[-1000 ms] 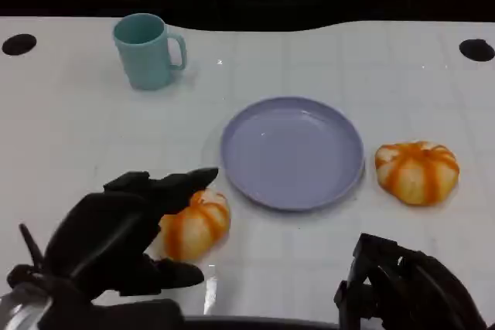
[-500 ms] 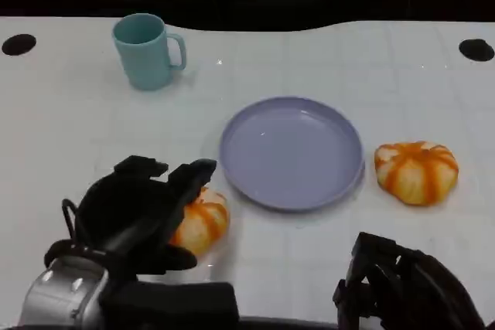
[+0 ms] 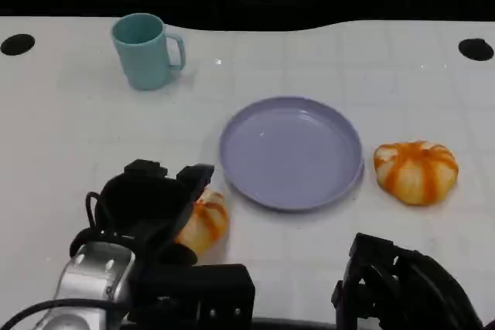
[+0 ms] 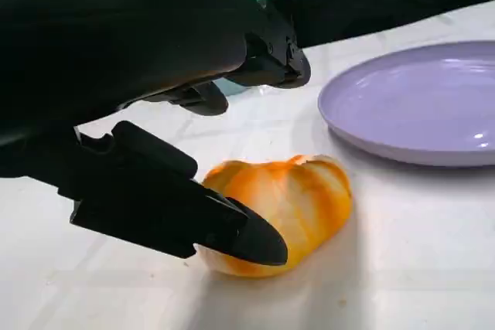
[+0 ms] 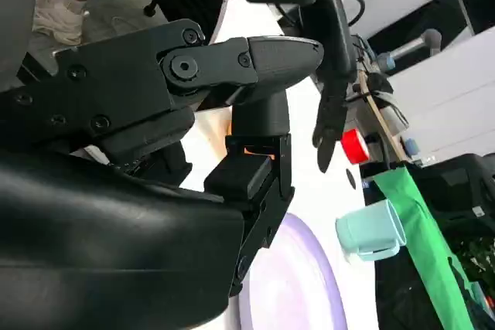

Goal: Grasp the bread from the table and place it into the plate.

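So the white gridded table (image 3: 69,137) takes up most of the head view, with a dark hole near each far corner. Sitting roughly in the middle is the round lavender plastic plate (image 3: 291,152), nothing on it. The robot's black left hand (image 3: 147,210) is at the near left, draped over the top of an orange-and-white striped bread roll (image 3: 203,222) that sits on the table just beside the plate's near-left edge, not touching it as far as I can see. In the left wrist view the fingers (image 4: 178,214) are spread around the roll (image 4: 286,206), one resting against its near side and others arching above it, so it's cupped rather than lifted; the roll is still flat on the table with the plate (image 4: 418,106) just beyond. The black right hand (image 3: 406,287) sits low at the near right edge, well apart from everything; its fingers look curled in with nothing in them, though the right wrist view is too cluttered to be sure how tightly. A second orange-and-white striped roll (image 3: 416,171) lies just beside the plate's right edge. Far left there's an upright teal ceramic mug (image 3: 145,50), handle pointing right, well apart from the plate.
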You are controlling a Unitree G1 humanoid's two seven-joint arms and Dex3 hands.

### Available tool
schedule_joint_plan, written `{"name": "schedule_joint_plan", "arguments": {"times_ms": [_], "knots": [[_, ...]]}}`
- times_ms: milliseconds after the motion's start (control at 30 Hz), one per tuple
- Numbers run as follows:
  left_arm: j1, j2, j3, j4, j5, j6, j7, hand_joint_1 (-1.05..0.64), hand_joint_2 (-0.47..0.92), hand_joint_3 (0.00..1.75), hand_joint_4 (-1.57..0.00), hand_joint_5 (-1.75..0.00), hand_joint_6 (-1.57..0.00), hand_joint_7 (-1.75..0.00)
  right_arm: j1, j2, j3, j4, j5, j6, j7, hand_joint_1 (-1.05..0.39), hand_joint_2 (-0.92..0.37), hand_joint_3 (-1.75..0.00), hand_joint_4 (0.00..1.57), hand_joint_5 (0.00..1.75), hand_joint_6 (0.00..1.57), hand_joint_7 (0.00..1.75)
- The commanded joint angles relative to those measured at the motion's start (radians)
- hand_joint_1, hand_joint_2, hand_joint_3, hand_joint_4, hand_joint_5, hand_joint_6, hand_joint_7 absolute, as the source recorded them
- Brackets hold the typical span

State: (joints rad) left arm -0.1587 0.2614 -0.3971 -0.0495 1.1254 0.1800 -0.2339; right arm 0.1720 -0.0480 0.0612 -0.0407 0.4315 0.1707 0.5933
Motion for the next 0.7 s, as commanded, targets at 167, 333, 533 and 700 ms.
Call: {"name": "schedule_joint_plan", "arguments": {"times_ms": [167, 333, 533, 700], "knots": [[-0.053, -0.003, -0.037, 0.097, -0.026, 0.048, -0.010, -0.64, 0.79, 0.00, -0.25, -0.32, -0.25, -0.01, 0.005, -0.012, -0.012, -0.004, 0.018, 0.004, 0.009, -0.70, -0.92, -0.25, 0.82, 1.66, 0.72, 1.45], [-0.096, -0.013, -0.062, 0.189, -0.041, 0.061, 0.005, -0.63, 0.80, 0.00, -0.23, -0.31, -0.25, 0.00, 0.004, -0.011, -0.009, -0.003, 0.009, 0.001, 0.004, -0.71, -0.92, -0.25, 0.83, 1.66, 0.73, 1.44], [-0.149, -0.030, -0.076, 0.346, -0.098, 0.038, 0.081, -0.58, 0.80, 0.00, -0.25, -0.28, -0.26, 0.00, 0.006, -0.011, -0.009, -0.003, 0.012, 0.001, 0.007, -0.70, -0.92, -0.26, 0.83, 1.65, 0.72, 1.44], [-0.167, -0.027, -0.097, 0.443, -0.126, -0.020, 0.226, -0.44, 0.87, 0.02, -0.49, -0.46, -0.47, -0.06, 0.009, -0.012, -0.009, -0.004, 0.014, -0.001, 0.013, -0.70, -0.92, -0.26, 0.83, 1.65, 0.72, 1.44]]}}
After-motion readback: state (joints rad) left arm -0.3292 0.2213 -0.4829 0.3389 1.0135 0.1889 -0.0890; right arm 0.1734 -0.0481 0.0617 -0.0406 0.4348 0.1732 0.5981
